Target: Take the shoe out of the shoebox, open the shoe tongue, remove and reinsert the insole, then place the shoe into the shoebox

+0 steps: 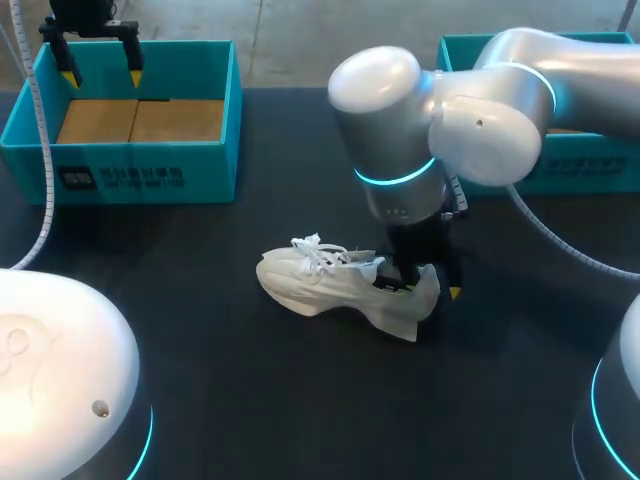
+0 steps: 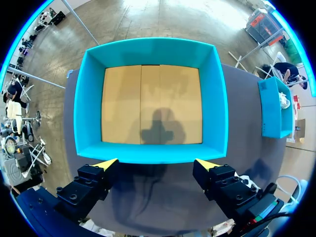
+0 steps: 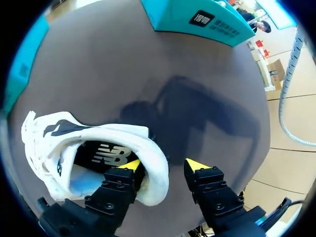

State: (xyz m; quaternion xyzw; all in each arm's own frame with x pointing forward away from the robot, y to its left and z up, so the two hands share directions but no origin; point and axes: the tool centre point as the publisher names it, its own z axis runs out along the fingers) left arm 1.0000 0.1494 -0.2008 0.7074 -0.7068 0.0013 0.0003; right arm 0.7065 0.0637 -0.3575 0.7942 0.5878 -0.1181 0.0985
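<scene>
A white lace-up shoe [image 1: 330,285] stands upright on the dark table, toe toward the left, heel toward the right. My right gripper [image 1: 430,288] is at the heel. In the right wrist view its fingers straddle the heel collar of the shoe [image 3: 98,136]: one yellow tip sits inside the opening, the other stands clear outside, so the right gripper [image 3: 163,165] is open. A dark insole shows inside. The teal shoebox [image 1: 150,160] stands at the far left, with only brown cardboard on its floor. My left gripper [image 1: 101,72] hovers open above the shoebox [image 2: 148,49], and nothing is between the fingers of the left gripper [image 2: 157,164].
A second teal box [image 1: 590,165] stands at the far right, behind my right arm. It also shows beyond the shoe in the right wrist view [image 3: 197,19]. Bare table [image 1: 250,400] lies in front of the shoe.
</scene>
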